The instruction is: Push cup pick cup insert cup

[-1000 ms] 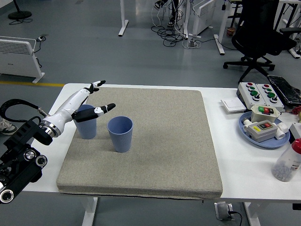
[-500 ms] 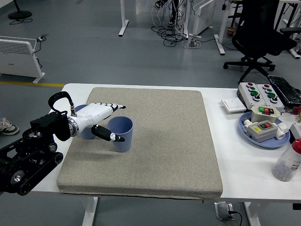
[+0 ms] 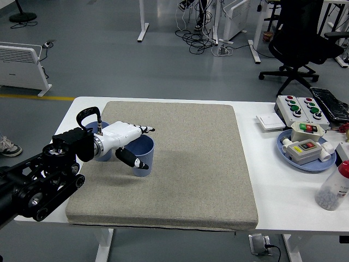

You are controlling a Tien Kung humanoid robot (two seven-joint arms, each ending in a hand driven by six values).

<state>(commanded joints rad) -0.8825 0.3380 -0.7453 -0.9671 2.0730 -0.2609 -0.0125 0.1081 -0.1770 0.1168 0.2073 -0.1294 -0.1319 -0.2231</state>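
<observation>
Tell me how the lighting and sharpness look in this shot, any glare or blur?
Head view: even, soft light; the blue cup casts only a faint shadow on the gray mat. No glare on the white table. The left hand looks sharp, with no obvious motion blur.

No text, label or number can be read

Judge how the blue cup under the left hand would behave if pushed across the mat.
The blue cup stands upright, taller than its narrower base, but it would probably slide rather than tip. It looks empty, likely light. The grey mat probably adds drag. The left hand reaches over its rim.
</observation>
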